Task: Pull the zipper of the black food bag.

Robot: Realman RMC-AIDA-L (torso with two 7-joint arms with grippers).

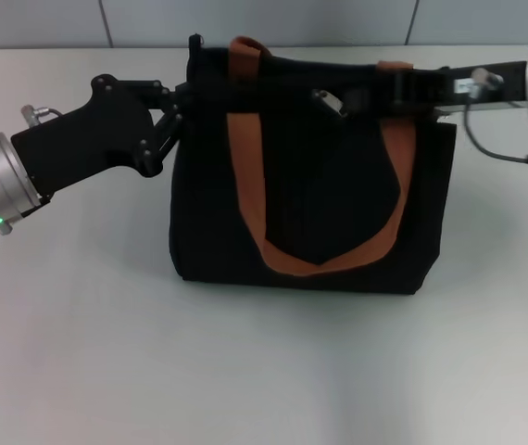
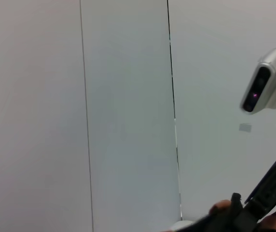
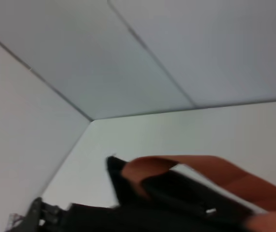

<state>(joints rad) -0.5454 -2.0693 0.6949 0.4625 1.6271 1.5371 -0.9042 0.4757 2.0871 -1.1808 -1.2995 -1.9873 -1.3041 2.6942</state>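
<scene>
The black food bag (image 1: 320,204) stands upright in the middle of the table, its brown-orange strap handles (image 1: 247,148) hanging down its front. The silver zipper (image 1: 330,100) pull sits about midway along the top edge. My right gripper (image 1: 349,98) reaches in from the right along the bag's top and is shut just right of the zipper pull. My left gripper (image 1: 182,104) is shut on the bag's top left corner. The right wrist view shows the bag's top (image 3: 176,198) and a strap (image 3: 186,166). The left wrist view shows only a sliver of the bag (image 2: 273,224).
The bag stands on a white table (image 1: 264,371) with bare surface in front and to both sides. A grey panelled wall (image 1: 264,20) runs behind it. The right arm's cable (image 1: 500,148) hangs past the bag's right side.
</scene>
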